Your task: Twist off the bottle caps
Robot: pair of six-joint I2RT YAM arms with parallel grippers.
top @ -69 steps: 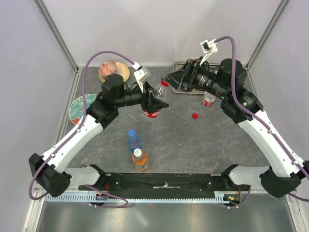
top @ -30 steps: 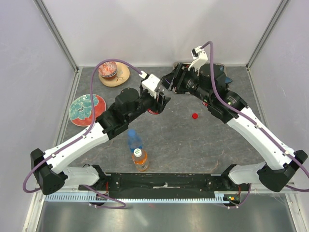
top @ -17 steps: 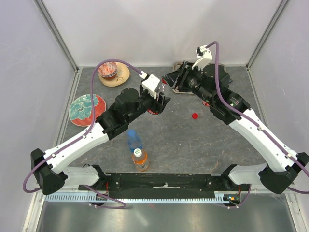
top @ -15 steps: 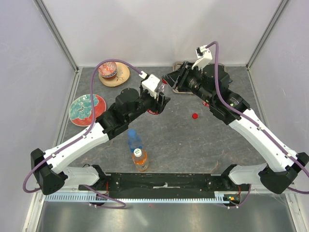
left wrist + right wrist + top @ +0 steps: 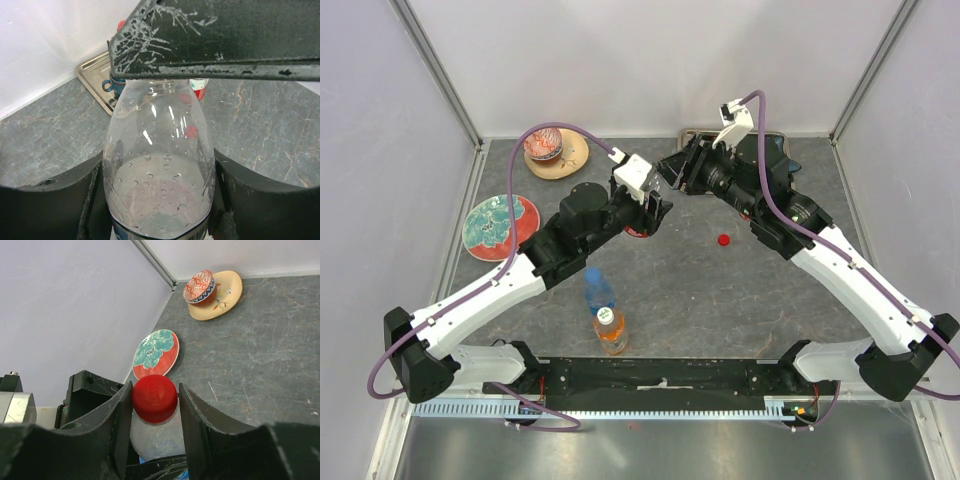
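Four bottles and four caps are showing. The left gripper (image 5: 645, 213) is clasping the clear bottle (image 5: 159, 170) near the table's (image 5: 760, 310) middle, its fingers narrowed around the body. The right gripper (image 5: 155, 390) is pinching that bottle's red cap (image 5: 154, 400). A loose red cap (image 5: 723, 239) is lying to the right. A red-labelled bottle (image 5: 199, 89) is standing beyond. The blue-tinted bottle (image 5: 597, 290) and orange bottle (image 5: 610, 334), each capped, are standing by the near edge.

the light is bright, soft and even, it comes from above; shadows on the table (image 5: 720, 290) are faint. small white glints sit on the bottle (image 5: 159, 190). close to the lens the fingers (image 5: 225, 450) look soft, the cap (image 5: 154, 397) sharp.
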